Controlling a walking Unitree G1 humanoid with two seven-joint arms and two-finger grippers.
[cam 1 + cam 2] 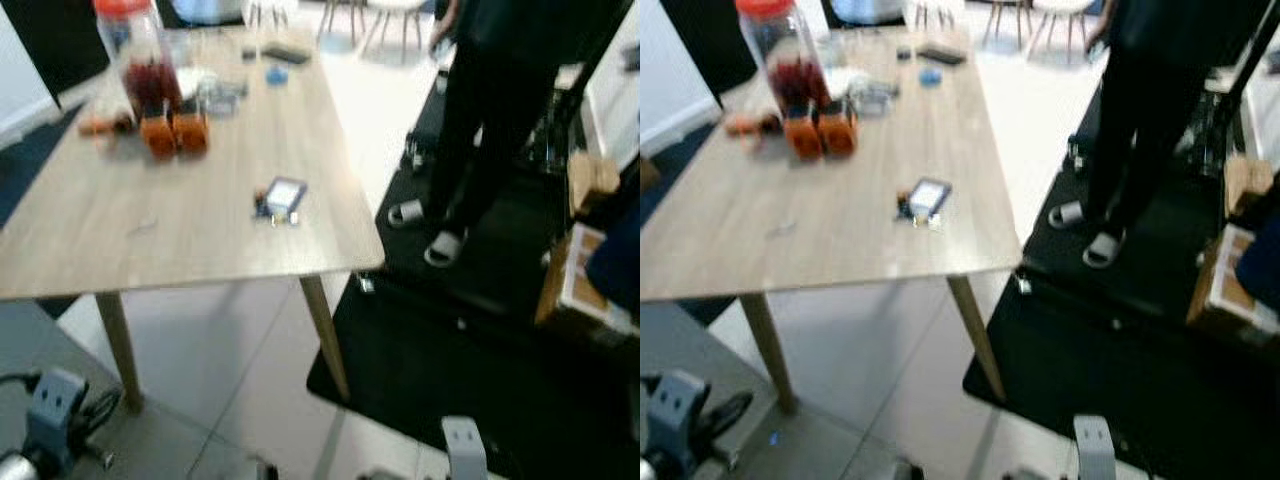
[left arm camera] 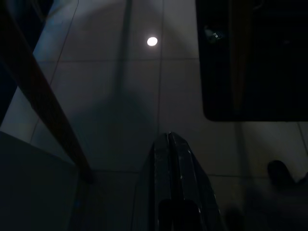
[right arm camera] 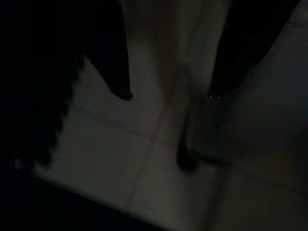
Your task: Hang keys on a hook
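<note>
A bunch of keys with a blue-and-white tag lies on the light wooden table, close to its near right corner. Both arms hang low beside the table, well below the keys. In the dim left wrist view my left gripper points down at the floor tiles, its two black fingers pressed together with nothing between them. The right wrist view is very dark. There my right gripper hangs over a tile joint with its fingers spread wide and empty.
A tall jar with a red lid, two orange items and small clutter stand at the table's far left. A person in dark clothes stands on a black mat to the right. Cardboard boxes sit at far right.
</note>
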